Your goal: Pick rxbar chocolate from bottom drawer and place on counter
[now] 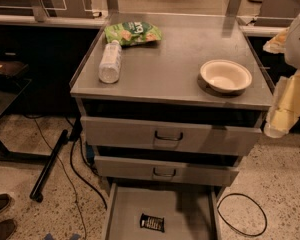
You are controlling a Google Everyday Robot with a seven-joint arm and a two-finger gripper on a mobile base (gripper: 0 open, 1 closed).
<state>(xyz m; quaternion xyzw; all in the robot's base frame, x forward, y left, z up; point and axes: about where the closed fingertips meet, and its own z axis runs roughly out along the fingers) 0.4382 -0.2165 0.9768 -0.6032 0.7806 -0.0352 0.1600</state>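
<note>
Bottom drawer (132, 209) reachable from above; gripper (283, 115) right of counter (170, 71).

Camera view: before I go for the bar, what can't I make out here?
1. Gripper: at the right edge beside the counter, blurred and partly cut off by the frame.
2. Bottom drawer: its front is cut off by the lower edge and its rear is in shadow.
3. Rxbar chocolate: the lettering is too small to read.
4. Two upper drawers: both are shut, so their contents are hidden.

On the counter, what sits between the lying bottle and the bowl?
Nothing: bare counter separates the bottle from the bowl, seen in the camera view. The gripper hangs beside the counter's right edge, away from both.
</note>
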